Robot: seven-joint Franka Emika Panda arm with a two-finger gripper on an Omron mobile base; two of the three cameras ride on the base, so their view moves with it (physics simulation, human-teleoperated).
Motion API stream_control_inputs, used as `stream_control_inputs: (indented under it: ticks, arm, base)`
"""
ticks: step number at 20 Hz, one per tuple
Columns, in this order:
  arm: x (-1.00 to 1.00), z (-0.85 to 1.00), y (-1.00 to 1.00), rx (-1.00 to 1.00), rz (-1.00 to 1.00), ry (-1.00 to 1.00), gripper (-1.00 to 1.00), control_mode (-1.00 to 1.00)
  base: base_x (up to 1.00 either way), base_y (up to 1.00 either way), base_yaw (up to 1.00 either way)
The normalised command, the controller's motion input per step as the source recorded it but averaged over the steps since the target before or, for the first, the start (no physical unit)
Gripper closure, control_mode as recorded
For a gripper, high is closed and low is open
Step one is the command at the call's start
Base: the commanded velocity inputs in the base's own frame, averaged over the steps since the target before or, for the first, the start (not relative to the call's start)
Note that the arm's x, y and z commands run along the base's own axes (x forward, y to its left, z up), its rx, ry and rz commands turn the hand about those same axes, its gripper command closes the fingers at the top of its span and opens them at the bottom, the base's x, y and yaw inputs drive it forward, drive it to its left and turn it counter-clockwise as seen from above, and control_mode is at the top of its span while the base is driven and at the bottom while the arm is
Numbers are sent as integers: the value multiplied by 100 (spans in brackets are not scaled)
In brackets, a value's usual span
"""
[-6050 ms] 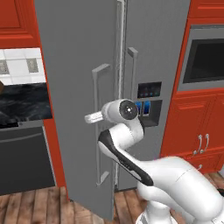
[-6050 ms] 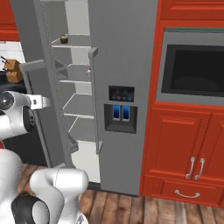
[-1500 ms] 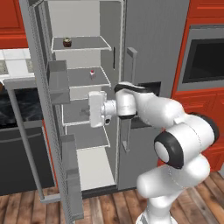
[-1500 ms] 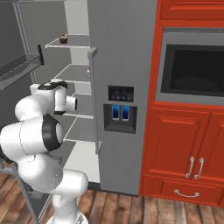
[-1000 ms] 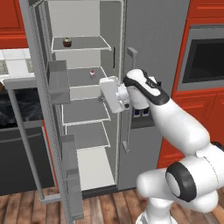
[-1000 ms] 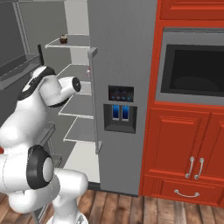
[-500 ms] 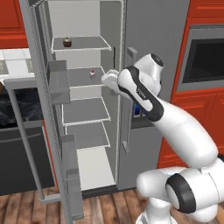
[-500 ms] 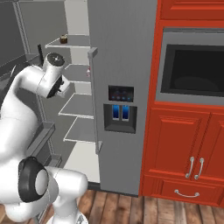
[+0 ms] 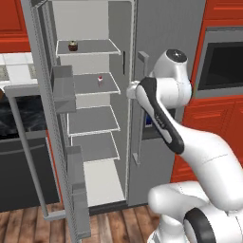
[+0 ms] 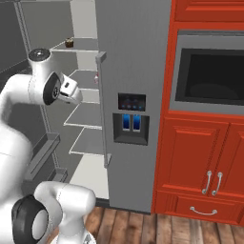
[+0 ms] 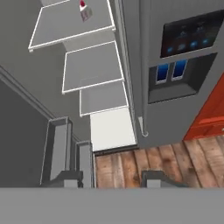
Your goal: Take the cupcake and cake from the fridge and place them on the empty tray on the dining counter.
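Steel fridge (image 9: 161, 28), flat white shelves (image 9: 95, 119)

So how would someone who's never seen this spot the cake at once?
Start at the tall grey fridge with its left door swung open. The cake sits alone on the second shelf down: a small white piece with a red top, unlike the brown cupcake one shelf higher.

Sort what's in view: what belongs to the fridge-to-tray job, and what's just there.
For the job:
cupcake, top shelf
cake, second shelf
fridge, left door open
gripper, holding nothing

Just there:
wall oven
red cabinets
dispenser panel
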Motion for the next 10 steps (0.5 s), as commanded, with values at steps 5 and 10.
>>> stream_control_inputs:
  ticks: [5, 10]
  arm:
    - [-100, 0, -24, -4, -2, -19, -100, -100]
    - [-88, 49, 0, -3, 5, -38, -100, -100]
  base:
    - [0, 0, 0]
    - [0, 0, 0]
